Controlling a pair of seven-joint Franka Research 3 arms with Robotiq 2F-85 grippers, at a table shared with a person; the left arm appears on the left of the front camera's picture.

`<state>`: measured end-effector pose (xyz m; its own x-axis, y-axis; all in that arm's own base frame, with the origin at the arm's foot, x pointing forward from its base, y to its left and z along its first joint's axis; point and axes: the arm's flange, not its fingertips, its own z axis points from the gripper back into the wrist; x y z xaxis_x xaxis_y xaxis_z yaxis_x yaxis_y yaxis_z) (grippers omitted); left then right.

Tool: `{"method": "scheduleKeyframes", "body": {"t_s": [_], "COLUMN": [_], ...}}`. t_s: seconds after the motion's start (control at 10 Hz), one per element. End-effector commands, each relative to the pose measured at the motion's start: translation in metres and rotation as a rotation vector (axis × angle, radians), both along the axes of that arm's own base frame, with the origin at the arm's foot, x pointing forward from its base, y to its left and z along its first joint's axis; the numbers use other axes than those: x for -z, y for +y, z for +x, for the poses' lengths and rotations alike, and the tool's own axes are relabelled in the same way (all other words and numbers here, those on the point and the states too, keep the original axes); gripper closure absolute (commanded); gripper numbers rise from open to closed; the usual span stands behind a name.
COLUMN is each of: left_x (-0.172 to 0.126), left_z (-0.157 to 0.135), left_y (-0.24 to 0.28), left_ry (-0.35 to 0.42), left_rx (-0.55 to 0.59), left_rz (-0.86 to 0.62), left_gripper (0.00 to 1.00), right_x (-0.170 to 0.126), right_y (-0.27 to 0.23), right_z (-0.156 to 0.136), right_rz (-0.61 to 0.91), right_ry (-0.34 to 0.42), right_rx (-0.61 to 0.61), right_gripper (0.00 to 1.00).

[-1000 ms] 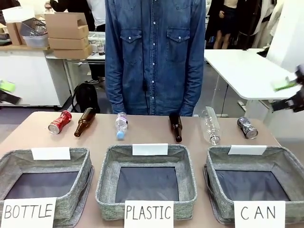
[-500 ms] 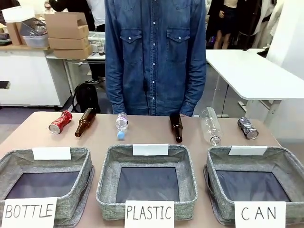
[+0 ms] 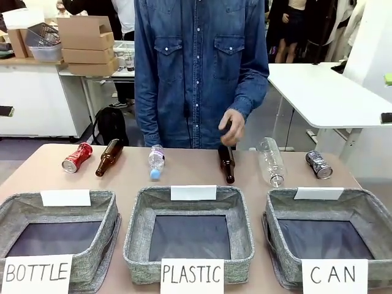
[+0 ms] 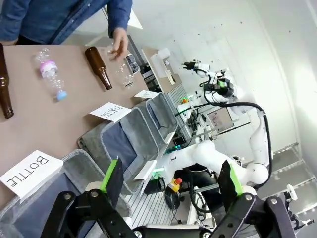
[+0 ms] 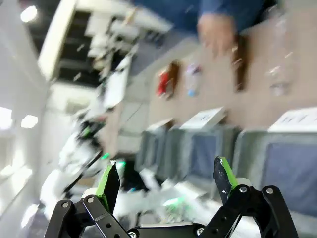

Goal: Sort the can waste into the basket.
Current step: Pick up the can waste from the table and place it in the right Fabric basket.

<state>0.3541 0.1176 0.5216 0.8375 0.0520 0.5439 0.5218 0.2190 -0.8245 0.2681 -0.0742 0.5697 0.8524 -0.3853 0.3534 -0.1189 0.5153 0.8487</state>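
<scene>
The left gripper (image 4: 171, 176) and right gripper (image 5: 166, 177) both have their fingers spread wide with nothing between them. The red can (image 3: 77, 157) lies far left on the table (image 3: 184, 174), beside a brown bottle (image 3: 108, 157). The dark can (image 3: 319, 164) lies far right, just behind the basket (image 3: 367, 211) whose sign (image 3: 334, 275) reads "CAN". The neighbouring signs read "BOTTLE" and "PLASTIC". A person's hand (image 3: 232, 127) is by the base of the middle bottle (image 3: 227, 165).
</scene>
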Motion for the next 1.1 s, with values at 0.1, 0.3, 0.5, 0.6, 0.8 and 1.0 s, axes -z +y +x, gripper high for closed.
{"method": "scheduleKeyframes", "body": {"t_s": [0.1,0.3,0.5,0.6,0.8,1.0], "left_x": [-0.001,-0.001,-0.001,-0.001,-0.001,-0.001], "left_z": [0.0,0.0,0.0,0.0,0.0,0.0], "left_y": [0.003,0.003,0.003,0.003,0.003,0.003], "left_ry": [-0.023,-0.023,-0.023,-0.023,-0.023,-0.023], "left_rx": [0.02,0.02,0.02,0.02,0.02,0.02], "left_rz": [0.003,0.003,0.003,0.003,0.003,0.003], "left_gripper": [0.0,0.0,0.0,0.0,0.0,0.0], "right_x": [0.024,0.018,0.005,-0.008,-0.005,-0.008], "right_y": [0.038,0.032,0.03,0.027,0.024,0.016], "right_z": [0.044,0.052,0.039,0.024,0.065,0.067], "right_rz": [-0.892,-1.067,-0.964,-0.71,-0.808,-0.912], "right_ry": [0.155,0.132,0.067,0.044,-0.094,-0.023], "right_rx": [0.542,0.761,0.746,0.8,0.559,0.613], "right_gripper": [0.0,0.0,0.0,0.0,0.0,0.0]}}
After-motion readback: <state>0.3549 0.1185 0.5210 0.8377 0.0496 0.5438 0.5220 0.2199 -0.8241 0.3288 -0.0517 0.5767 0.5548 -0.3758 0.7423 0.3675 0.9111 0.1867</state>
